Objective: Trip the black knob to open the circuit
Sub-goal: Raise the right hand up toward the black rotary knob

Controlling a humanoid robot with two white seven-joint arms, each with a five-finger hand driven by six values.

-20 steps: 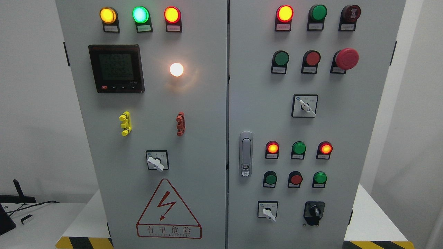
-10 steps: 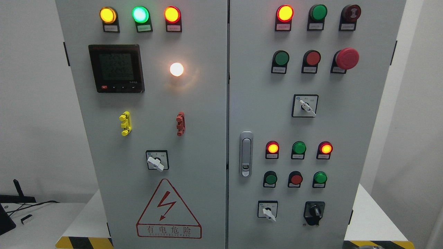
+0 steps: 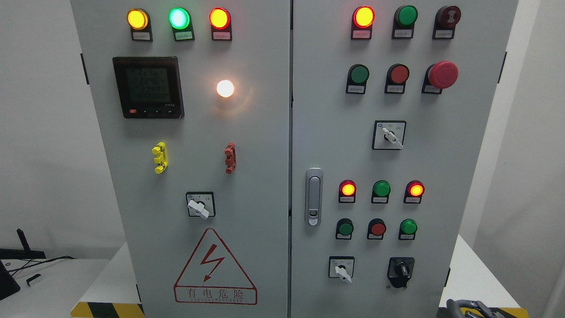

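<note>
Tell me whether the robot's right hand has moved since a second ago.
Yes. The right hand has risen into view at the bottom edge, below and right of the black knob. A second ago it was out of frame. Its fingers are too cropped to judge.

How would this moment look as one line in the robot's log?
right hand: at bottom edge, right | knob: untouched | left hand: unseen

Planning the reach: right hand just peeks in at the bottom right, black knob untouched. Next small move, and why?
Probably raise the right hand up and leftward toward the black rotary knob at the lower right of the grey cabinet's right door. Only the hand's dark top shows at the bottom edge, well below and right of the knob, and nothing touches it yet.
</note>
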